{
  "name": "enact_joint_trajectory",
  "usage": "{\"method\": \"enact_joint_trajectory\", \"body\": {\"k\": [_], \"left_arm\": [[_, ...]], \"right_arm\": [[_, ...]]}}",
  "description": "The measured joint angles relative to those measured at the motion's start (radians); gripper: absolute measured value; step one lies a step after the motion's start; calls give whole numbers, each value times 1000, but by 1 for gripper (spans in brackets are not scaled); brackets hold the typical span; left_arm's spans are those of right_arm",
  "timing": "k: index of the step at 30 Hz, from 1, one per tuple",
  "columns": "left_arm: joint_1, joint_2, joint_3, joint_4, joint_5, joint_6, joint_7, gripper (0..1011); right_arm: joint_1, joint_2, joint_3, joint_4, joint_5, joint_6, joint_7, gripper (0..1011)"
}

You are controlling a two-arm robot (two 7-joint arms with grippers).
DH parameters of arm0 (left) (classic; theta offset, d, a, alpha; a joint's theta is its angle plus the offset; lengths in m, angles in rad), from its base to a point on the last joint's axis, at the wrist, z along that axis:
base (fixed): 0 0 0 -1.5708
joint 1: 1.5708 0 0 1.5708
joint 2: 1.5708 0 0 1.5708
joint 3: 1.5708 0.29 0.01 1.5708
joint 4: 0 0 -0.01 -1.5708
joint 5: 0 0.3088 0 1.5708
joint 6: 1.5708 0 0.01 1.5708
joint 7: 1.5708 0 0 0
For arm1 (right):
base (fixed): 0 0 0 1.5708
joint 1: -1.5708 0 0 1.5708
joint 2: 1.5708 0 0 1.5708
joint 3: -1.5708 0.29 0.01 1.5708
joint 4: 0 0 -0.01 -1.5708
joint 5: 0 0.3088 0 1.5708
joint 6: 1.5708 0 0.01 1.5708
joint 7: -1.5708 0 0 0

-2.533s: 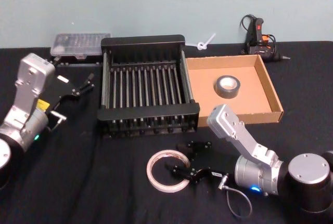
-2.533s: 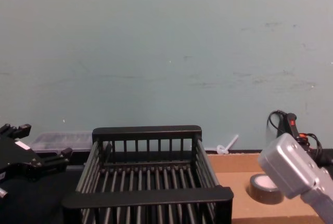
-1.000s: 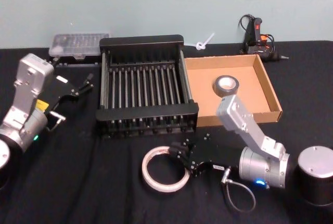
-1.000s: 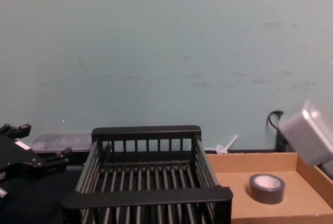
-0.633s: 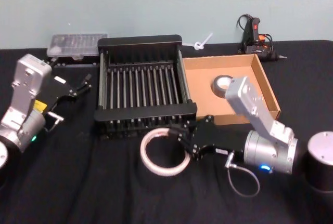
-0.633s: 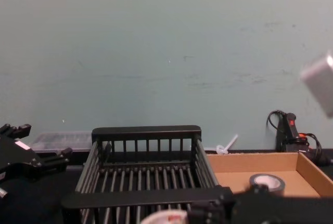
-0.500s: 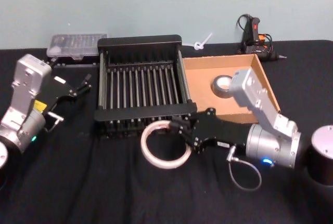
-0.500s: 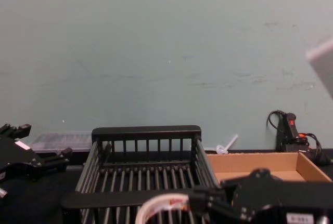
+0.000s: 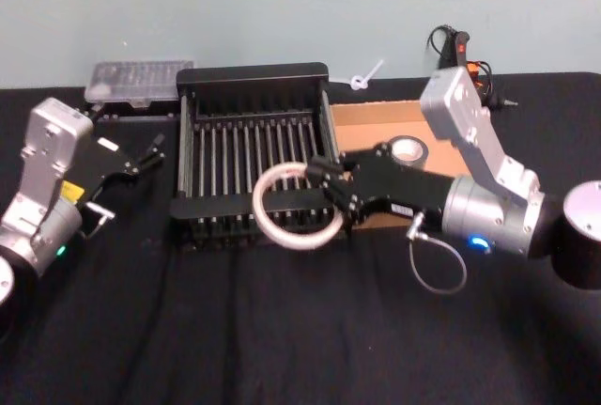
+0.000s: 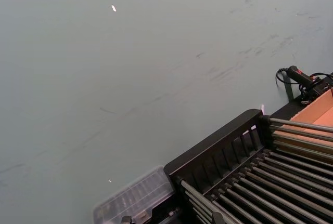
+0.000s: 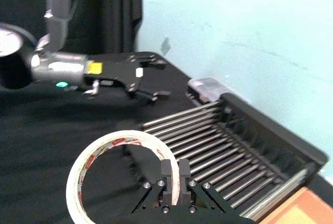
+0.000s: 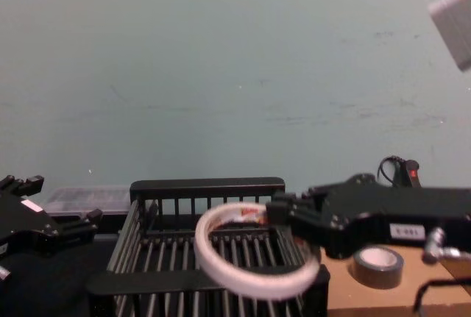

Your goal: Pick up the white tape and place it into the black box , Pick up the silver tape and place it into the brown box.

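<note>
Tape [image 9: 293, 206]: white roll, pinched at one rim by right fingers [image 9: 326, 189], held over crate's [image 9: 254, 85] near right corner.
Drop: crate floor lies below, farther in.
Left gripper [image 9: 141, 154]: parked open, tabletop's left edge.

Workshop bench, black cloth [image 9: 235, 330], glue gun [image 9: 462, 55]

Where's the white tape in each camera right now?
Head view: white tape held over the black box's near right corner.
Chest view: centre bottom, before the box.
Right wrist view: pinched by the right gripper.
Left wrist view: absent.
Shared landmark: the black box.
</note>
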Motion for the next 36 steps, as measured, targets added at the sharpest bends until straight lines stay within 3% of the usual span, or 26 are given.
{"method": "enact_joint_trajectory", "body": {"k": [9, 15, 24, 36], "left_arm": [[0, 0, 0, 0, 0, 0, 0, 1001], [0, 0, 0, 0, 0, 0, 0, 1001], [0, 0, 0, 0, 0, 0, 0, 1001], [0, 0, 0, 0, 0, 0, 0, 1001]], "right_arm": [[89, -62, 0, 88, -4, 54, -47, 91], [163, -124, -3, 196, -7, 95, -72, 91], [241, -192, -22, 328, -29, 104, -81, 91], [316, -290, -26, 496, -92, 103, -150, 91]]}}
